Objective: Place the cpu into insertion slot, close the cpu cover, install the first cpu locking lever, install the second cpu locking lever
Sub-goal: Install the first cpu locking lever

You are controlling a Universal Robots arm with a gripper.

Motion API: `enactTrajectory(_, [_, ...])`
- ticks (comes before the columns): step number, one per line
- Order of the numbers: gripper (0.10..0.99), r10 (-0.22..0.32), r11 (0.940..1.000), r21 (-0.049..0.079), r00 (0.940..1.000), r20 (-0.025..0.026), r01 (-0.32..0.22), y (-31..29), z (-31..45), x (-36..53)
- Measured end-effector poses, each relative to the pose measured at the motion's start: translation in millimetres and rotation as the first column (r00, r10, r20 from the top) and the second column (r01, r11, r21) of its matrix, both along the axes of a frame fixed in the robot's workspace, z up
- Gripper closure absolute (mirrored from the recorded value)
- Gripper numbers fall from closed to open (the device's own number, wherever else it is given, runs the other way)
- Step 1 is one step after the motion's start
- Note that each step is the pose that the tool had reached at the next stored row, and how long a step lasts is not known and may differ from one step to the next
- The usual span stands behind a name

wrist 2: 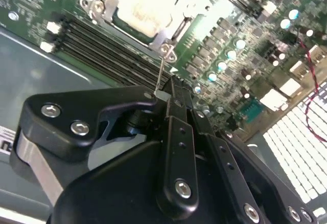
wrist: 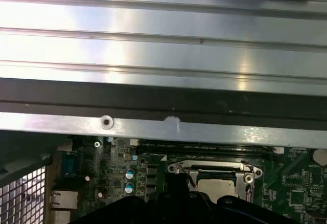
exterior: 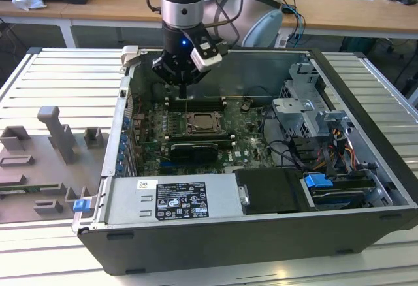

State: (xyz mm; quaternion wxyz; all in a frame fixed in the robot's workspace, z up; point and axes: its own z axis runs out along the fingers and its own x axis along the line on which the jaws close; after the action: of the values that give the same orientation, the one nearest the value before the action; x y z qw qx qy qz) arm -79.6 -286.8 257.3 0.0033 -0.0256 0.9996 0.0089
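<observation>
The cpu (wrist 2: 138, 12), pale and silvery, lies in the insertion slot (exterior: 191, 129) on the green board. The cpu cover (wrist 2: 181, 25) lies flat around it as a metal frame. A thin wire cpu locking lever (wrist 2: 160, 73) rises from the socket's corner up to my fingertips. My gripper (wrist 2: 168, 93) is shut on the lever's end. In the exterior view the gripper (exterior: 185, 95) hangs inside the open computer case, just behind the socket with the cpu (exterior: 206, 125). The first wrist view shows the cpu (wrist: 217, 185) and cover (wrist: 214, 169) beyond the dark gripper body.
Long memory slots (wrist 2: 97, 45) run beside the socket. A black card (exterior: 191, 150) lies in front of it, then the power supply (exterior: 173, 198). A drive cage and cables (exterior: 307, 113) fill the exterior view's right. The case's back wall (wrist: 163, 96) stands close by. Grey fixtures (exterior: 59, 132) sit outside, left.
</observation>
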Motion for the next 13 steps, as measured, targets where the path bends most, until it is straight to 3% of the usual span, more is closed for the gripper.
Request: enactTrajectory(13, [0.98,0.0,1.0,0.0,1.0,0.0,0.0,0.0,-3.9,16.7])
